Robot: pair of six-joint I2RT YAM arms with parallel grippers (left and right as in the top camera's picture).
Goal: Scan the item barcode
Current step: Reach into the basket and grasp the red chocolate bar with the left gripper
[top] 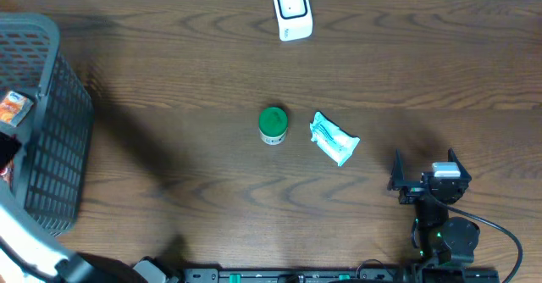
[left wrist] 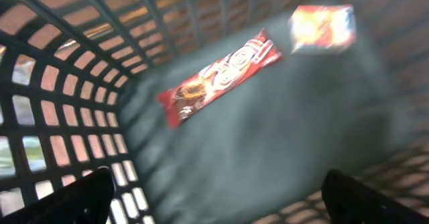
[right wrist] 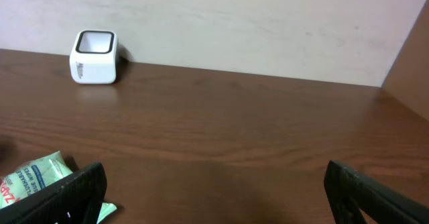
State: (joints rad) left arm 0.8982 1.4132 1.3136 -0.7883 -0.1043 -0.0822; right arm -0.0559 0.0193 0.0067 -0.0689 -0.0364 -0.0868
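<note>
I am running the two arms from far away, and the job has hardly begun. My left gripper (left wrist: pixel 214 207) hangs inside the dark basket (left wrist: pixel 47 96) at the left end of the table (top: pixel 169 63). Its fingers (left wrist: pixel 77 197) are spread wide, one at each bottom corner of its camera view, and nothing is between them. Below it, on the floor of the basket, lies a long red snack pack (left wrist: pixel 221 76). An orange box (left wrist: pixel 322 28) lies past it, near the far wall. That view is blurry, so I cannot read any barcode there. I think one of these two is the thing to scan, most likely the red snack pack, since it lies near the middle of the view, but I cannot be sure which. My right gripper (top: pixel 423 177) waits low over the table on the right side. Its fingers (right wrist: pixel 74 194) are spread wide too, and they hold nothing. A pale green packet (top: pixel 334 139) lies near it, and a green-topped jar (top: pixel 273 124) stands just beside that packet. The white scanner (top: pixel 292 12) sits at the far edge of the table, well apart from both grippers and from the basket. So nothing is picked up yet and nothing is in front of the scanner. What is left, I think, is nearly all of it: grab a thing, carry it over to the scanner, and turn its barcode to the scanner's window.
</note>
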